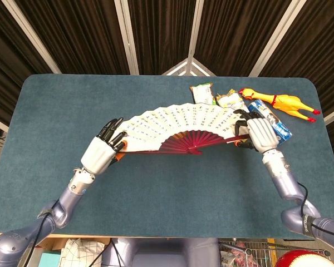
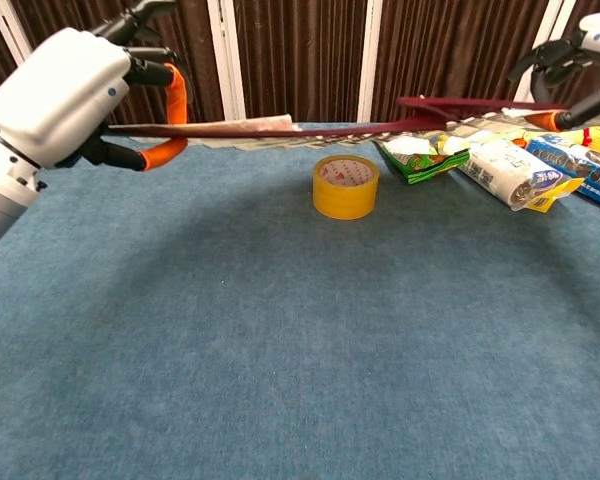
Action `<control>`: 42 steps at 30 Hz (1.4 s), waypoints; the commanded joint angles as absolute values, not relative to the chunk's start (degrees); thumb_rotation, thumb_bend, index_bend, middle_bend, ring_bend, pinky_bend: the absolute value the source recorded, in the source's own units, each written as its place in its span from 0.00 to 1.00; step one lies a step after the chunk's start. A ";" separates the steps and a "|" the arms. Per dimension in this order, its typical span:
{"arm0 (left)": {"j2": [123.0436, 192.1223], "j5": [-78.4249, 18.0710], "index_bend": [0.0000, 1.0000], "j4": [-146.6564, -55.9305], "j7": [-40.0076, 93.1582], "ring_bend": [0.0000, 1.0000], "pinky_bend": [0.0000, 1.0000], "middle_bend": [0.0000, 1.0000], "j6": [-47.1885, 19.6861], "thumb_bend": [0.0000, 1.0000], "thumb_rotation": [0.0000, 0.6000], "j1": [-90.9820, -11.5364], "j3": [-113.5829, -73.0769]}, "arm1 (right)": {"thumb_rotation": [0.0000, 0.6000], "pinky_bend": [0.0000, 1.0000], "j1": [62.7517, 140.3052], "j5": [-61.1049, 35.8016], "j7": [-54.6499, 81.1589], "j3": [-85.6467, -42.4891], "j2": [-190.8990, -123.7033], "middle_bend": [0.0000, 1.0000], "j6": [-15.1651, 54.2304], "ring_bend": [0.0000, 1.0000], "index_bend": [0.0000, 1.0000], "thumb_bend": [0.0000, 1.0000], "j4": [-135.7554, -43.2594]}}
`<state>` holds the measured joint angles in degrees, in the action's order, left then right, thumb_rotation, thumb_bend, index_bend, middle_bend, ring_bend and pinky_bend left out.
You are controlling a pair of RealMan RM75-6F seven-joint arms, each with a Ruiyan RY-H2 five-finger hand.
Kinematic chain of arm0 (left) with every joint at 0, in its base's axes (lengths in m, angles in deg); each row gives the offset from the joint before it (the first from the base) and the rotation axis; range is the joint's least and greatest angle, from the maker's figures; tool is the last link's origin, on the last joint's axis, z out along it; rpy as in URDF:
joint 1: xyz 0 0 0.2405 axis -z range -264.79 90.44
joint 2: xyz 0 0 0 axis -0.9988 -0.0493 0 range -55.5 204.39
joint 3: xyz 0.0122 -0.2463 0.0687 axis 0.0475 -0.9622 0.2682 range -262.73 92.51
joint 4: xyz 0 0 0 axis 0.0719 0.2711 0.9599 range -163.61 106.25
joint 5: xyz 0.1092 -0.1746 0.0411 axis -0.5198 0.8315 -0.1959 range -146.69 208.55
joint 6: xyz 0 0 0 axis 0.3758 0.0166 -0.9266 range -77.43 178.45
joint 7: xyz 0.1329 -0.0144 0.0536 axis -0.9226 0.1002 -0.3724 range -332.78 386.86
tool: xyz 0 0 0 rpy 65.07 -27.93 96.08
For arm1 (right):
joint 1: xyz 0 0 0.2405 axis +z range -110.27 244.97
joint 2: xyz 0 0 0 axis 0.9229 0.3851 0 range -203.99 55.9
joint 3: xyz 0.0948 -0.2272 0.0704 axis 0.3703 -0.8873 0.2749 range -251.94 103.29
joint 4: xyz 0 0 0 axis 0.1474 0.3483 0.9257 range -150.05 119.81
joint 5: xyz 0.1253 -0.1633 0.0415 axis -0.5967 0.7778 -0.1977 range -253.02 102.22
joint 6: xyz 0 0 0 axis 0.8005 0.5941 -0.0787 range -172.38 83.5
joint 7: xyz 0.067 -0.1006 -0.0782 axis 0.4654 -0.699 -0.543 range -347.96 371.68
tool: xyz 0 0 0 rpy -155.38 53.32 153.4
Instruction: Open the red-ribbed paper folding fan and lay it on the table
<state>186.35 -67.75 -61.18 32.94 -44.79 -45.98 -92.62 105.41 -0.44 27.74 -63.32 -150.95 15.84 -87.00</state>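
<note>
— Fan [image 1: 181,125] first: where is it?

— Spread wide and held in the air above the blue table [image 1: 61,111], flat and nearly level. From the chest camera it shows edge-on as a thin dark red line with the paper leaf behind. The red ribs meet near the middle of its lower edge in the head view.

— And who has it?

— Both hands. The left hand [image 1: 103,151] grips the left end rib, its orange-tipped fingers [image 2: 170,110] closed around the edge. The right hand [image 1: 258,132] pinches the right end rib, dark fingers curled over it.

— Anything underneath?

— A yellow roll of tape [image 2: 345,186] stands on the table below the fan, clear of it in the chest view; the head view hides it under the paper.

— What else lies on the cloth?

— Along the far right side, a green snack packet [image 2: 412,150], a white wrapped packet [image 2: 508,172] just beside it, a blue box [image 2: 585,172], and a yellow rubber chicken [image 1: 281,102] at the back corner. The right end of the fan hangs over the green and white packets.

— Does the fan touch them?

— I cannot tell from these angles.
</note>
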 commanded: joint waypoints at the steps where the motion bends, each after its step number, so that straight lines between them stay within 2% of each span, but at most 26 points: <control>1: 186.96 -67.14 0.72 -60.78 34.06 0.04 0.17 0.37 -44.81 0.46 1.00 -46.08 -92.36 | 1.00 0.22 105.16 0.43 27.58 -64.09 -151.17 0.24 15.31 0.28 0.92 0.49 -85.89; 2: 186.98 -67.09 0.66 -60.65 34.25 0.03 0.16 0.33 -44.54 0.47 1.00 -46.12 -92.10 | 1.00 0.20 105.19 0.67 26.98 -64.55 -150.93 0.24 14.66 0.27 0.81 0.49 -85.76; 3: 186.84 -67.12 0.55 -60.67 34.54 0.02 0.13 0.27 -44.06 0.48 1.00 -46.18 -91.69 | 1.00 0.17 105.31 0.73 26.21 -65.00 -150.47 0.23 13.64 0.24 0.67 0.49 -85.89; 4: 186.52 -67.20 0.37 -60.95 35.04 0.01 0.08 0.17 -43.28 0.50 1.00 -46.25 -91.12 | 1.00 0.15 105.49 0.65 25.39 -65.47 -149.77 0.21 12.31 0.21 0.57 0.49 -86.29; 5: 185.96 -67.25 0.25 -61.54 35.50 0.00 0.05 0.11 -41.95 0.51 1.00 -46.34 -90.41 | 1.00 0.13 105.71 0.57 24.33 -65.99 -148.93 0.19 10.85 0.18 0.43 0.47 -86.81; 6: 184.92 -67.27 0.10 -62.91 35.56 0.00 0.02 0.03 -40.42 0.52 1.00 -46.51 -89.61 | 1.00 0.12 106.02 0.54 22.39 -66.55 -147.82 0.17 9.41 0.16 0.35 0.44 -87.45; 8: 183.34 -67.23 0.01 -65.88 35.80 0.00 0.00 0.00 -39.76 0.52 1.00 -46.58 -89.21 | 1.00 0.11 106.27 -0.04 19.54 -67.01 -146.64 0.14 7.88 0.14 0.19 0.37 -88.40; 12: 180.92 -66.56 0.00 -71.53 35.19 0.00 0.00 0.00 -40.12 0.50 1.00 -46.91 -89.74 | 1.00 0.11 106.47 -1.46 14.90 -67.58 -145.25 0.10 5.93 0.12 0.02 0.31 -90.19; 22: 174.59 -64.49 0.00 -84.30 33.04 0.00 0.00 0.00 -39.64 0.48 1.00 -49.66 -89.81 | 1.00 0.09 106.12 -3.90 10.23 -67.82 -142.93 0.08 4.10 0.11 0.00 0.31 -93.13; 29: 165.75 -61.56 0.00 -96.27 29.44 0.00 0.00 0.00 -39.63 0.48 1.00 -54.91 -88.63 | 1.00 0.09 104.76 -5.77 13.28 -67.92 -138.56 0.07 1.86 0.12 0.00 0.31 -94.88; 32: 160.85 -60.37 0.00 -101.83 27.53 0.00 0.00 0.00 -40.84 0.48 1.00 -58.82 -86.91 | 1.00 0.09 104.35 -6.37 13.86 -69.01 -135.45 0.06 -0.98 0.13 0.00 0.31 -97.00; 38: 156.41 -60.32 0.00 -105.92 26.90 0.00 0.00 0.00 -43.46 0.39 1.00 -63.38 -85.32 | 1.00 0.09 103.80 -7.05 9.58 -69.88 -133.11 0.05 -0.41 0.14 0.00 0.27 -99.65; 42: 154.46 -60.15 0.00 -107.38 26.71 0.00 0.00 0.00 -45.60 0.38 1.00 -66.37 -84.77 | 1.00 0.09 103.61 -8.26 4.85 -70.54 -132.56 0.05 0.41 0.15 0.00 0.26 -101.66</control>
<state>155.25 -60.38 -106.63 27.00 -45.11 -65.50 -85.16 103.80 -7.45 7.08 -70.03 -133.06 -0.09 -100.44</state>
